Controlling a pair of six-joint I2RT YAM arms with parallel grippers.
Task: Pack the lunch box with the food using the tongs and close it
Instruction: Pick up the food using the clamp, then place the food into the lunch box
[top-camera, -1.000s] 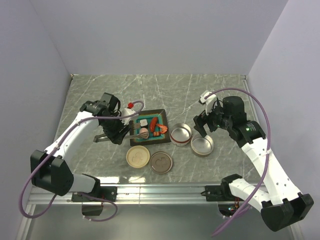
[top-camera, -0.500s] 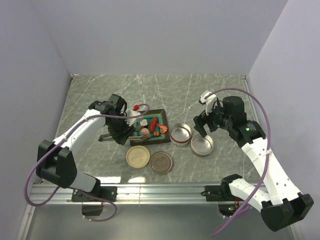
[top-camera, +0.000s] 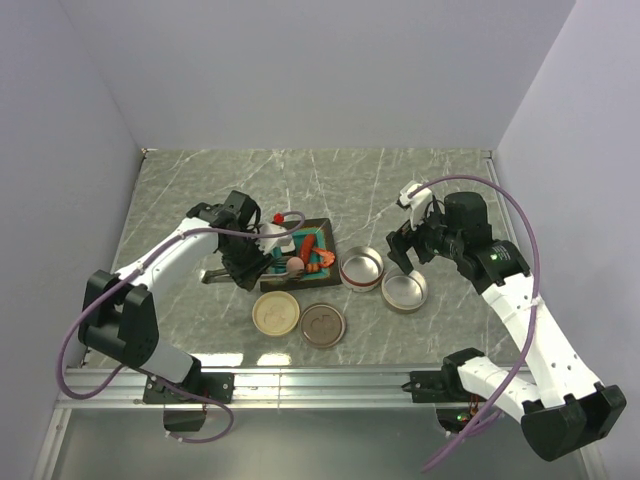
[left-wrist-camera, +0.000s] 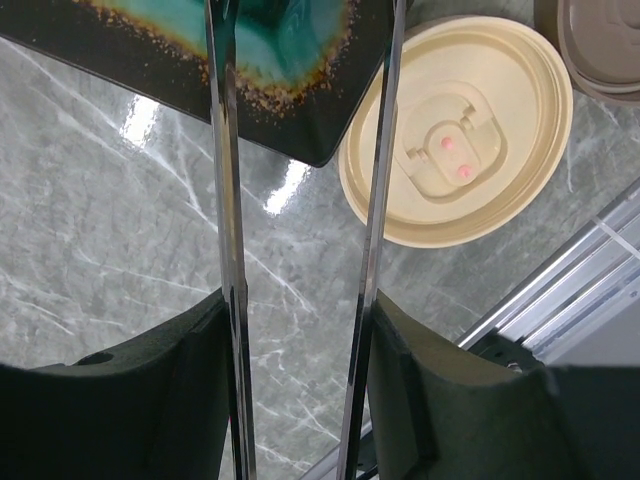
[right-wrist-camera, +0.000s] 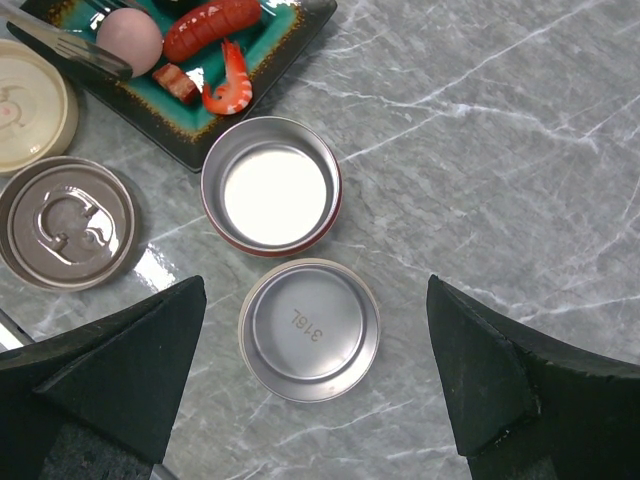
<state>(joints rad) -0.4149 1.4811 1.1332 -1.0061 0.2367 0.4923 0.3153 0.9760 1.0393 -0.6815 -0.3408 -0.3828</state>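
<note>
The silver tongs (left-wrist-camera: 225, 200) run up between my left gripper's (left-wrist-camera: 298, 325) fingers, which are shut on both thin arms. In the top view that gripper (top-camera: 250, 265) sits at the left edge of the teal tray (top-camera: 326, 233), and the tongs' tips (right-wrist-camera: 70, 50) reach the pink egg (right-wrist-camera: 129, 40). The sausage (right-wrist-camera: 210, 17), shrimp (right-wrist-camera: 230, 85) and a small red-brown piece (right-wrist-camera: 177, 82) lie on the tray beside it. The lunch box is two open steel tins, one red-rimmed (right-wrist-camera: 271, 186) and one beige-rimmed (right-wrist-camera: 310, 330). My right gripper (right-wrist-camera: 315, 285) hangs open above the beige-rimmed tin.
A cream lid (top-camera: 276, 312) and a brown lid (top-camera: 322, 325) lie on the marble table in front of the tray. The metal rail (top-camera: 330, 378) runs along the near table edge. Grey walls close off the left, right and back.
My left gripper has moved right with the tongs, closer to the tray and the egg, and has squeezed the tongs' arms a little nearer together. The right arm has not moved.
</note>
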